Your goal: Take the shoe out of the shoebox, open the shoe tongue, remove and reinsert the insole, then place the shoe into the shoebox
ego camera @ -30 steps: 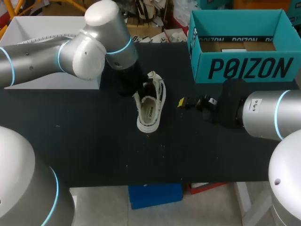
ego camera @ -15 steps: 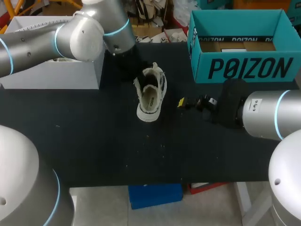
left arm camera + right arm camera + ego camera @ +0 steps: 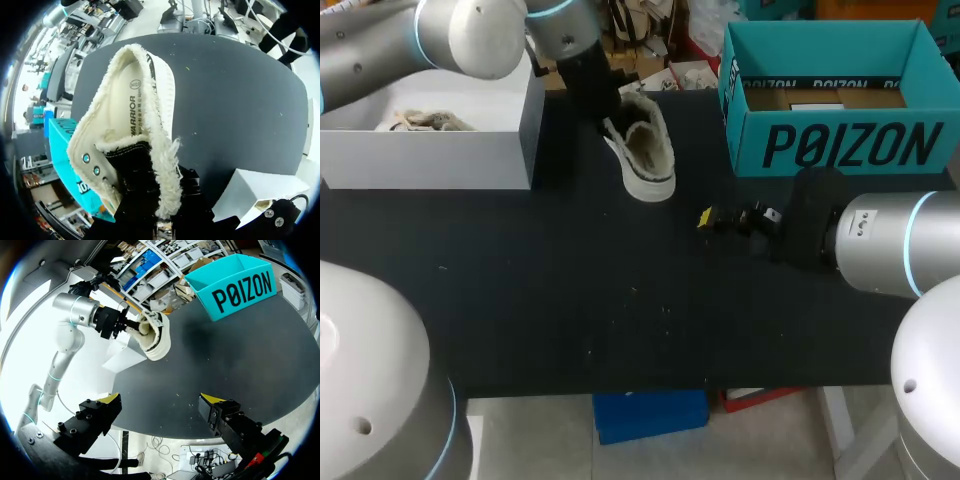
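A cream shoe [image 3: 644, 150] with a fuzzy lining hangs tilted above the table's far side, just right of the white shoebox [image 3: 470, 155]. My left gripper [image 3: 603, 118] is shut on the shoe's collar; in the left wrist view the frayed rim of the shoe [image 3: 135, 125] sits pinched in my left gripper [image 3: 162, 202], whose dark fingers hide their tips. My right gripper [image 3: 720, 218] stands open high over the table, to the shoe's right. The right wrist view shows my right gripper [image 3: 161, 405] empty, with the shoe [image 3: 154, 337] far ahead of it.
The white shoebox holds another pale shoe [image 3: 420, 122]. A teal open box [image 3: 840, 140] stands at the back right, also the teal box [image 3: 235, 287] beyond the right gripper. The black table [image 3: 570, 300] spreads between the arms.
My left arm has lifted the shoe off the table's middle and carried it back and up beside the white shoebox, tilting it. The right arm has not moved.
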Motion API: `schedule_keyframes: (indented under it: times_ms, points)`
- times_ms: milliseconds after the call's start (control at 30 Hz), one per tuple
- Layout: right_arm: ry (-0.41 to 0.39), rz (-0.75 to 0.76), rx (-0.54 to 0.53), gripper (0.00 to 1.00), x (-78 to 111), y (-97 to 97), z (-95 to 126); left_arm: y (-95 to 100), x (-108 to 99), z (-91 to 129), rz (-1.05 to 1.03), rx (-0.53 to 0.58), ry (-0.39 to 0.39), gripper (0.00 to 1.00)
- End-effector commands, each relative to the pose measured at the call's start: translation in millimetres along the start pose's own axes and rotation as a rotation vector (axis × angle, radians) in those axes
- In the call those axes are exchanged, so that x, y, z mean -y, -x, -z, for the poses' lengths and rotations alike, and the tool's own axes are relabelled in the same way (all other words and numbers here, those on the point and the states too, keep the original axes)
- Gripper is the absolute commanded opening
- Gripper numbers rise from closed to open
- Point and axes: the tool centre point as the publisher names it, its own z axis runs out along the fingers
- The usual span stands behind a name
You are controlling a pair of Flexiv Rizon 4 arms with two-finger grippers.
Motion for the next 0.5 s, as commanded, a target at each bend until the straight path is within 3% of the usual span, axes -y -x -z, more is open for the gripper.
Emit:
schedule_keyframes:
  times_ms: [33, 233, 500]
  points:
    - [0.01, -0.002, -0.001, 1.0, 3.0, 0.2, -1, -3.1, -3, 35, 0.265, -0.016, 0.072, 0.0]
    - [0.01, -0.002, -0.001, 1.0, 3.0, 0.2, -1, -20.5, -29, 60, 0.51, 0.009, 0.198, 0.0]
    - [0.01, -0.002, -0.001, 1.0, 3.0, 0.2, -1, -58.0, -63, 93, 0.799, 0.065, 0.289, 0.0]
